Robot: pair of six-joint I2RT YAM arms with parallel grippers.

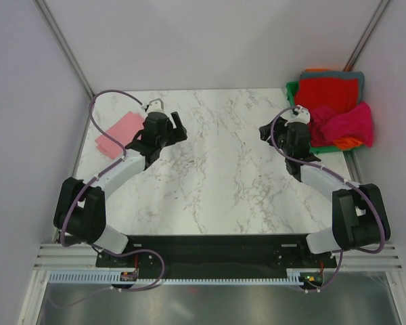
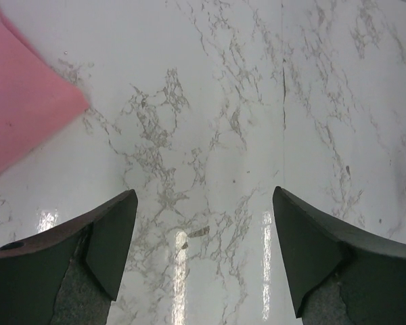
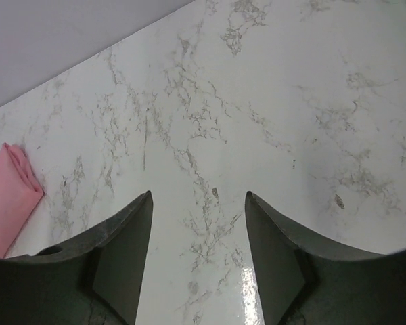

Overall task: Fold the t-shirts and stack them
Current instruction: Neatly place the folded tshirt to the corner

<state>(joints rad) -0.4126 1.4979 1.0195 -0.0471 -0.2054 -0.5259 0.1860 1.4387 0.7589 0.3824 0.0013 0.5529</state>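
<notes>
A folded salmon-pink t-shirt lies flat at the table's far left. It also shows in the left wrist view and in the right wrist view. My left gripper hovers just right of it over bare marble, open and empty. My right gripper is open and empty over the marble, left of a pile of unfolded t-shirts. In the pile a red one lies at the back, a magenta one in front, with orange and teal-grey edges showing.
The pile sits in a green bin at the far right corner. White walls with metal corner posts close the back and sides. The white marble table stretches between the arms.
</notes>
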